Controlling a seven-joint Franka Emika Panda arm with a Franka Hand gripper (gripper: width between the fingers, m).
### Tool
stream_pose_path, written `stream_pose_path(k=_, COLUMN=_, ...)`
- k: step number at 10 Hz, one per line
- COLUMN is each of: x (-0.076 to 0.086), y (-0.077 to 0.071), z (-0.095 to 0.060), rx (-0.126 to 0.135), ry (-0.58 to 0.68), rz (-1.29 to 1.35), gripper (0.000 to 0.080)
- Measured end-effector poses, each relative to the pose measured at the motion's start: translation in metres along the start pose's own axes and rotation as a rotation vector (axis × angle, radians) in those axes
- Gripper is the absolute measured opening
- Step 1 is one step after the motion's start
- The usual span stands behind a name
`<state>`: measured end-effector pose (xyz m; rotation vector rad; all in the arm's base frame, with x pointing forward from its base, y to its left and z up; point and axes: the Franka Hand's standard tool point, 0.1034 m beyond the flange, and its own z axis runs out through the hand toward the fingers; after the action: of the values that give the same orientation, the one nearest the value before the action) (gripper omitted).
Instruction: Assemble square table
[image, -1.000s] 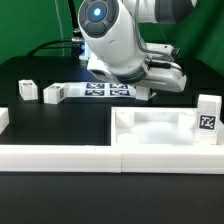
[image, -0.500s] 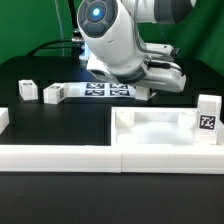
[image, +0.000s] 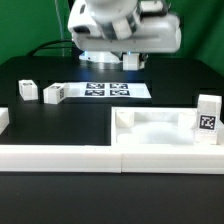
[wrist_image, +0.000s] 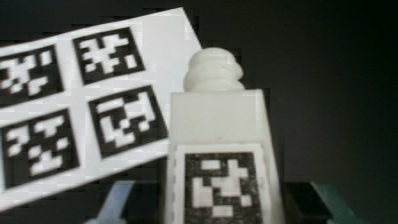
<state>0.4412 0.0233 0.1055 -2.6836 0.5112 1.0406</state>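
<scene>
The gripper (wrist_image: 217, 205) is pinching a white table leg (wrist_image: 221, 120) over the marker board (wrist_image: 89, 90), near the back of the worktop (image: 60, 125). The square table top (image: 150, 142) sits by the front edge. I think the leg is being carried, and next it must reach a corner of the top and be twisted in

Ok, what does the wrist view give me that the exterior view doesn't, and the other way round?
Wrist view only: the leg held between the jaws, its tag and threaded tip close up. Exterior view only: the tabletop, two loose legs on the exterior view's left, and the white rails in front. Both show the marker board.
</scene>
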Motion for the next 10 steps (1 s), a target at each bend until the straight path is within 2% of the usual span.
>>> stream_pose_path(k=1, x=-0.006, y=-0.005, z=-0.002, rx=0.004, ry=0.042, rz=0.016, gripper=0.0287)
stream_pose_path(k=3, x=0.000, y=-0.006, z=-0.001, rx=0.014, ry=0.205, rz=0.003, gripper=0.0287)
stream_pose_path(k=4, x=0.001, y=-0.007, z=-0.004, rx=0.017, ry=0.246, rz=-0.004, gripper=0.0287)
stream_pose_path(k=5, x=0.012, y=-0.008, z=-0.031, rx=-0.002, ry=0.329, rz=-0.042, gripper=0.0287)
stream_pose_path(k=6, x=0.028, y=-0.012, z=-0.070, rx=0.011, ry=0.472, rz=-0.110, gripper=0.0287)
stream_pose_path(k=8, x=0.043, y=-0.026, z=-0.109, rx=-0.025, ry=0.678, rz=-0.184, gripper=0.0287)
stream_pose_path(k=10, x=0.043, y=-0.022, z=-0.101, rx=-0.020, ry=0.784, rz=-0.180, gripper=0.0287)
